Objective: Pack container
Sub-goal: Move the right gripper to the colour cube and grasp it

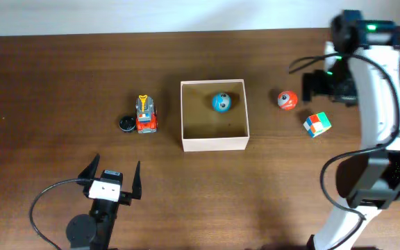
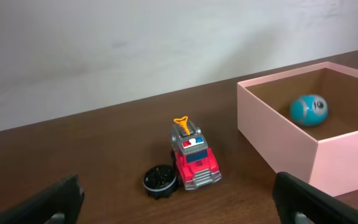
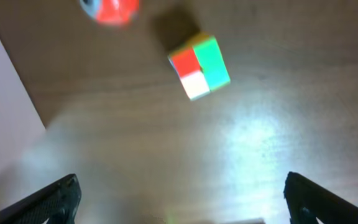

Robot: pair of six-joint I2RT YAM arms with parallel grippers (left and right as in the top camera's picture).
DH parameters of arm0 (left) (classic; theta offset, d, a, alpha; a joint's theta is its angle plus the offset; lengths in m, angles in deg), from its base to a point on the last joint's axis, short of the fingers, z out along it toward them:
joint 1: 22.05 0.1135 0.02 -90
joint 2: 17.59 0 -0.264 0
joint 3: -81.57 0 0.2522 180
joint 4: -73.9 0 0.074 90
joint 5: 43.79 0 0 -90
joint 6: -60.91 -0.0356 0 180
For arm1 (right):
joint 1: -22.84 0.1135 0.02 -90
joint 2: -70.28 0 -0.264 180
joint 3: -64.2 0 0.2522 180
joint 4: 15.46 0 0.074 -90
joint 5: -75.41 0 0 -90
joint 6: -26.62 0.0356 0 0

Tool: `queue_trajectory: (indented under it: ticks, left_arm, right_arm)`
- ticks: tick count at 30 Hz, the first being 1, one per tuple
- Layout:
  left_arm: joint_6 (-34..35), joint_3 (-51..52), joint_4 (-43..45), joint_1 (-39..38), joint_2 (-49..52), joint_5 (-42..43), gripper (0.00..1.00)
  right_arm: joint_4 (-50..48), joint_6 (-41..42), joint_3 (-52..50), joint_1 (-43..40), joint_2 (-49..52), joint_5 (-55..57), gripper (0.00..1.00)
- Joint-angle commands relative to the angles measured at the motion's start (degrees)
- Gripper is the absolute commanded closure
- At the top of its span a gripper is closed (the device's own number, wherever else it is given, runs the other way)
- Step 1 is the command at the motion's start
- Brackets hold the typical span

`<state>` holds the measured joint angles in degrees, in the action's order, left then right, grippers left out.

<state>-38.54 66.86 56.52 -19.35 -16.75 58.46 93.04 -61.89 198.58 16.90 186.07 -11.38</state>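
1. Location. The container [image 1: 214, 144] stands at the middle of the bench, slightly nearer the far edge than the near one, open side up. One blue ball [image 1: 221, 102] lies inside it against the far wall. Outside it, toward the left edge, are a red toy truck [image 1: 145, 114] and, touching or just beside the truck, a black disc [image 1: 126, 123]. Toward the right edge are a red ball [image 1: 287, 100] and a multicoloured cube [image 1: 317, 124].

2. Hands. The left hand [image 1: 114, 167] sits by the near edge, left of centre, fingers spread wide with nothing between them. The right hand [image 3: 180, 180] is above the bench near the right edge, facing the cube. Its wrist camera shows both fingers far apart and empty. From overhead its fingers are visible beside the ball and cube, well above the bench.

3. Handling, as judged. The container is probably light cardboard with thin walls that flex under side load, and it is likely to slide on the smooth wood if bumped.
- If it must be steadied or moved, pinch one wall over its top rim, close to a corner, where the board is stiffest.
- Avoid the middle of a wall.
- Lower items in from above; do not push them against the rim.
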Motion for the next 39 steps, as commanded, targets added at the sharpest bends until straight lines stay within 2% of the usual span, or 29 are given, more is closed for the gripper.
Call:
queue_trajectory:
  ticks: [1, 8, 16, 20, 28, 39]
  left_arm:
    - [-0.5, 0.4, 0.1, -0.2, -0.4, 0.9, 0.01]
    - [-0.5, 0.4, 0.1, -0.2, -0.4, 0.9, 0.01]
    - [-0.5, 0.4, 0.1, -0.2, -0.4, 0.9, 0.01]
    - [-0.5, 0.4, 0.1, -0.2, -0.4, 0.9, 0.01]
    - [-0.5, 0.4, 0.1, -0.2, -0.4, 0.9, 0.01]
    - [-0.5, 0.4, 0.1, -0.2, -0.4, 0.9, 0.01]
  right_arm:
    - [0.6, -10.3, -2.2, -3.5, -1.7, -4.6, 0.01]
    - [-9.5, -17.7, -11.9, -7.6, -1.5, -6.0, 0.01]
    - [-24.0, -24.0, -25.6, -5.6, -1.4, -6.2, 0.02]
    - [-29.4, -24.0, -30.2, -5.0, -1.3, -3.8, 0.01]
    - [-34.7, -24.0, -33.1, -5.0, -1.0, -2.5, 0.01]
    - [-39.0, -28.0, -35.6, -5.0, -0.9, -2.5, 0.01]
